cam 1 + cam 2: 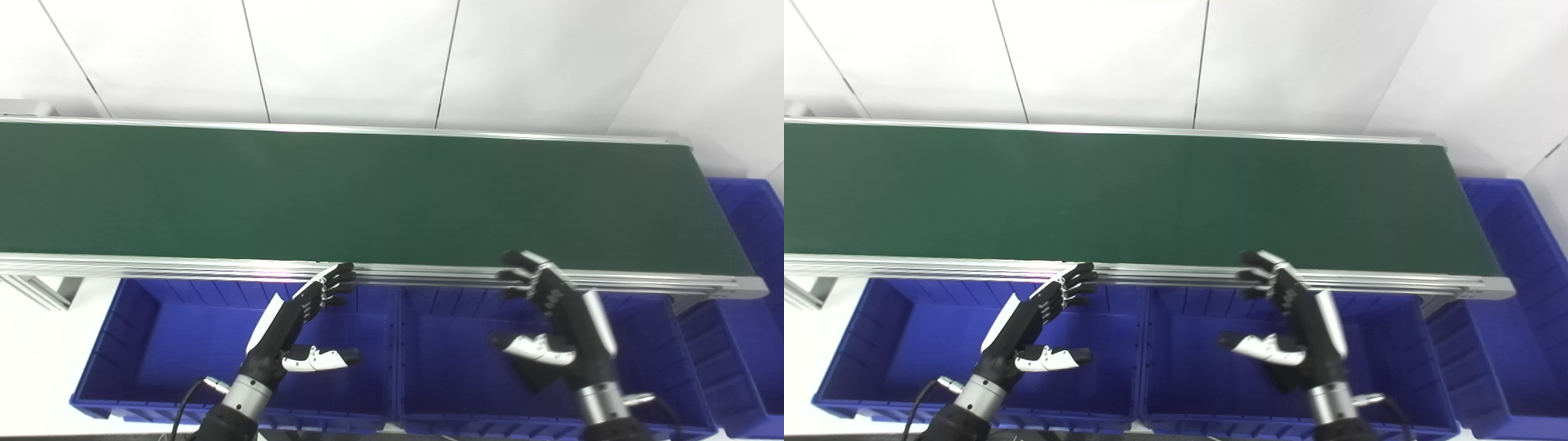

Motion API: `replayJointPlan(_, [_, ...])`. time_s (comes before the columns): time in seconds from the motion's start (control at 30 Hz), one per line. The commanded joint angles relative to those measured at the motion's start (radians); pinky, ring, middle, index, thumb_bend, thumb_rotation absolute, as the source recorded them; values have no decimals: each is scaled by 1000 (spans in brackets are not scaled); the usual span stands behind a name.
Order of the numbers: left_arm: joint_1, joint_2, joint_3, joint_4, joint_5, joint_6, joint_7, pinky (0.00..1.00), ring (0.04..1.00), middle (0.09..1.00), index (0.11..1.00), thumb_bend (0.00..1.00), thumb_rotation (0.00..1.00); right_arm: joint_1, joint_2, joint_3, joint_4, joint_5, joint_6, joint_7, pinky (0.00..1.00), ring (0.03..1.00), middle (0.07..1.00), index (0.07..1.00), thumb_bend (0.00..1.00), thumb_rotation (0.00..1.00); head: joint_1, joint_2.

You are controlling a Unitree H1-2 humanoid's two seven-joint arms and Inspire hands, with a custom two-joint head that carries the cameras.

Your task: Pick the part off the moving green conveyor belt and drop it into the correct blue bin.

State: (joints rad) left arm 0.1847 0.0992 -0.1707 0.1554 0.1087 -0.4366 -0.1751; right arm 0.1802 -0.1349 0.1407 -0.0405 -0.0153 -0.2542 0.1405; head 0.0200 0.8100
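The green conveyor belt (367,190) runs across the view with no part showing on it. My left hand (300,324) hovers open above the left blue bin (159,343), its fingertips near the belt's front rail. Over the middle blue bin (453,355) my right hand (551,318) is also open, thumb spread, fingers level with the rail. Neither hand holds anything. The left bin looks bare where its floor shows, but a black part lies in the middle bin, partly hidden by my right hand.
A third blue bin (750,288) stands at the belt's right end. The aluminium front rail (184,264) lies between the hands and the belt. A white wall (367,55) backs the conveyor, and a frame leg (43,291) sits at the left.
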Motion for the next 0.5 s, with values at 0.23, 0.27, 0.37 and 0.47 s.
replayJointPlan(0.23, [-4, 6, -6, -35, -3, -32, 16, 765, 823, 861, 872, 895, 418, -40, 44, 68, 122, -66, -140, 7, 599, 721, 810, 759, 962, 344, 0, 2])
replayJointPlan(0.27, [-3, 6, -7, -36, -1, -32, 15, 767, 826, 864, 875, 892, 420, -40, 45, 71, 133, -76, -149, 5, 589, 717, 809, 757, 959, 338, 0, 2])
replayJointPlan(0.37, [-1, 9, -9, -39, 7, -30, 14, 768, 828, 868, 879, 892, 427, -40, 49, 79, 173, -112, -172, -6, 583, 718, 816, 752, 960, 326, -13, 4])
replayJointPlan(0.47, [-3, 13, -12, -35, 12, -28, 11, 765, 827, 870, 882, 896, 437, -45, 53, 86, 209, -126, -185, -12, 589, 721, 820, 751, 951, 305, -20, 4])
